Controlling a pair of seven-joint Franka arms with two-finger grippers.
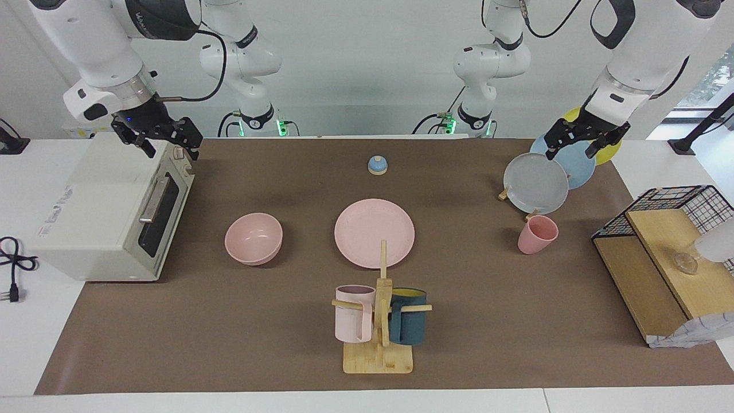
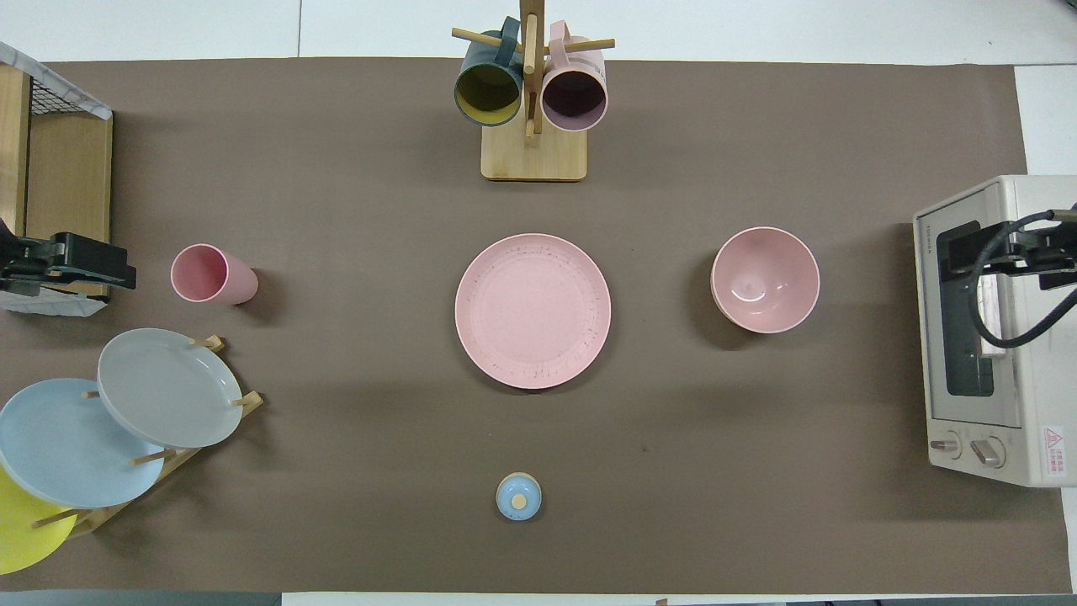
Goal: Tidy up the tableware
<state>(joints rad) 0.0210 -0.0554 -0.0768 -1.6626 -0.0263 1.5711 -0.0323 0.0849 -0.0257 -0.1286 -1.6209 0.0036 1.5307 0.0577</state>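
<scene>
The pink plate (image 1: 374,232) lies flat at the middle of the brown mat (image 1: 229,344), and neither gripper is anywhere near it. The pink bowl (image 1: 253,238) sits upright beside it toward the right arm's end, empty, well apart from the plate. The pink cup (image 1: 537,234) stands toward the left arm's end, just farther from the robots than the plate rack (image 1: 504,194).

The right gripper (image 1: 170,144) hangs over the top of the toaster oven (image 1: 103,212), holding nothing; its fingers look parted, though that is hard to be sure of from here. The left gripper (image 1: 569,147) hangs high above the table with its fingers spread and nothing between them, well clear of the cup.

In the rack, the grey plate (image 1: 536,182), blue plate (image 1: 576,163) and yellow plate (image 1: 609,150) stand on edge. Farther from the robots than the pink plate, the wooden mug tree (image 1: 380,344) carries a pale pink mug (image 1: 354,314) and a dark teal mug (image 1: 408,323). A small blue bell (image 1: 377,165) sits nearer to the robots.
</scene>
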